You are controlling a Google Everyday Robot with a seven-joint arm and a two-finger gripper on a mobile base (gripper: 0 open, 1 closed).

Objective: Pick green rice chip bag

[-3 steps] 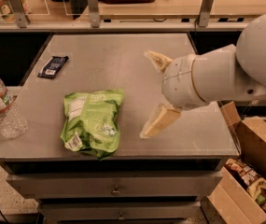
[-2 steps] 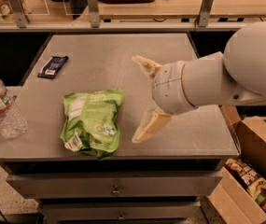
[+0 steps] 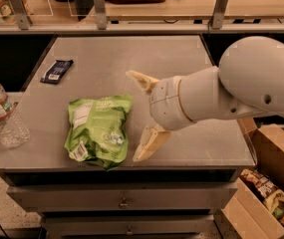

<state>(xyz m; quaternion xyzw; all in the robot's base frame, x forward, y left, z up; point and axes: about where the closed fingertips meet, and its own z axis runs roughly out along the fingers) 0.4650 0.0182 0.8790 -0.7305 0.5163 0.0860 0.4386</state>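
The green rice chip bag lies flat near the front edge of the grey table, lime green with white label patches and a barcode sticker. My gripper is just to the bag's right, above the table, with its two tan fingers spread wide apart. The far finger is level with the bag's top edge, the near one by the bag's lower right corner. The gripper holds nothing.
A small dark flat wrapper lies at the table's left rear. A clear water bottle stands at the left edge. An open cardboard box with items sits on the floor at the right. A rail with posts runs behind the table.
The gripper has moved left toward the bag, still open. The bag, wrapper and bottle have not moved.
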